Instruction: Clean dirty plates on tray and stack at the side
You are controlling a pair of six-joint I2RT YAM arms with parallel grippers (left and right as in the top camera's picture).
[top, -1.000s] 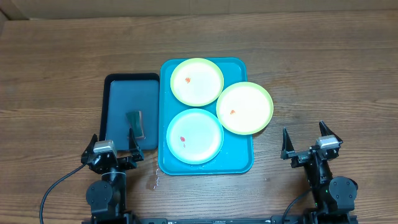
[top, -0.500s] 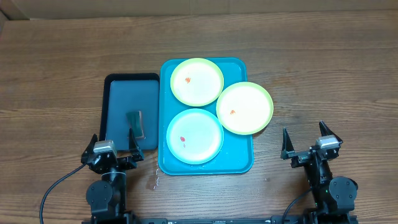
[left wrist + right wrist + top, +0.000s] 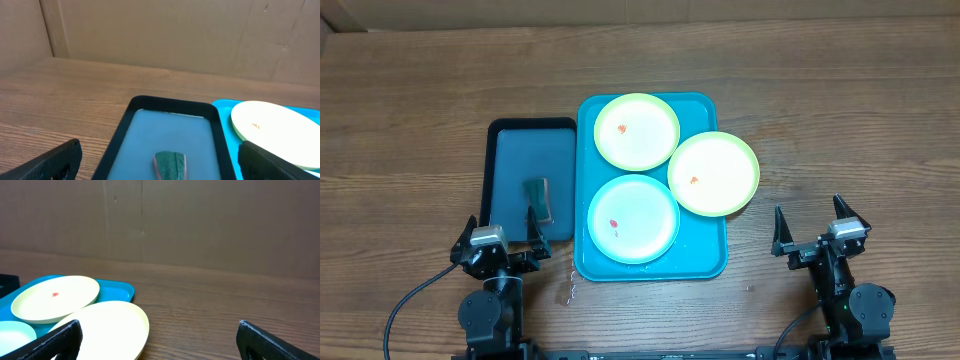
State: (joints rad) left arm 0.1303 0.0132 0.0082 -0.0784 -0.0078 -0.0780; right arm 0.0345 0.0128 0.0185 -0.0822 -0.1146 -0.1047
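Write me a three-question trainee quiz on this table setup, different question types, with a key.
1. True or false: the light blue plate overhangs the right rim of the teal tray.
2. What lies in the dark tray? A) a green pad B) a plate C) a cup
3. Fill in: the left gripper and the right gripper both stand ____.
Key: 1 false, the right-hand yellow-green plate does; 2 A; 3 open.

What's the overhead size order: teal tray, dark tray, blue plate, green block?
1. Large teal rectangular plastic tray
2. Dark navy rectangular tray
3. Light blue round plastic plate
4. Small green block
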